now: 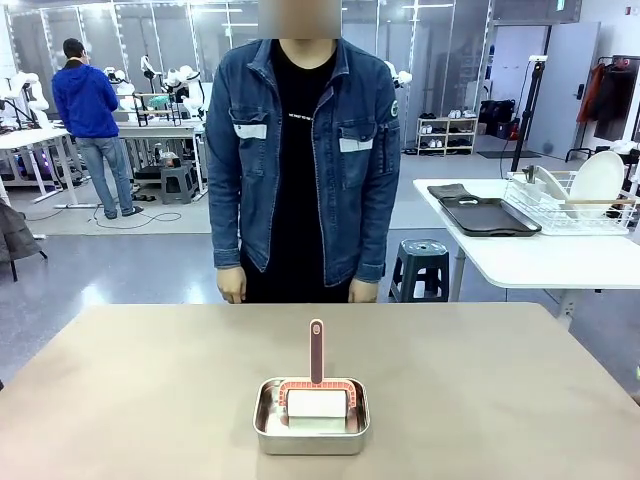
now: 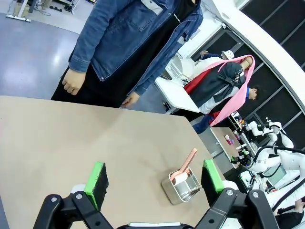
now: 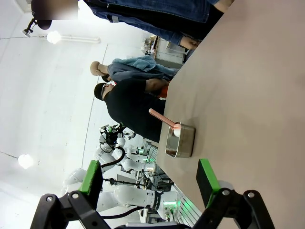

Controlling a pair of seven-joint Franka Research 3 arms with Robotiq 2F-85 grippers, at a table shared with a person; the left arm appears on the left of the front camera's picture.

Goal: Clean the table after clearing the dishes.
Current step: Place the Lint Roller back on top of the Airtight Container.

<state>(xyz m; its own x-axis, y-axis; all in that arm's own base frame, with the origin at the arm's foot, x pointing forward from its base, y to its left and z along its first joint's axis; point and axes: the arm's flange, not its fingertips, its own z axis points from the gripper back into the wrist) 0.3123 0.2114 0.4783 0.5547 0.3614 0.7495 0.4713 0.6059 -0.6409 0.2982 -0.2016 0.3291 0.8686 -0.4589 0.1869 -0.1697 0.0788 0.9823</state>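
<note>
The beige table (image 1: 140,380) lies bare except for a small steel pan (image 1: 311,417) near its front middle. A cleaning tool with a pink handle (image 1: 316,352) and a white head rests in the pan. The dishes, white plates (image 1: 597,181), stand in a wire rack on the white side table at the far right, beside dark trays (image 1: 490,216). In the left wrist view my left gripper (image 2: 155,181) hangs open above the table (image 2: 71,133), the pan (image 2: 181,188) just ahead. My right gripper (image 3: 148,177) is open too, off the table's (image 3: 248,95) edge, with the pan (image 3: 180,141) ahead.
A person in a denim jacket (image 1: 300,150) stands at the far edge, hands (image 1: 232,287) hanging down. A dark stool (image 1: 424,265) sits behind on the floor. Wide bare tabletop lies on both sides of the pan.
</note>
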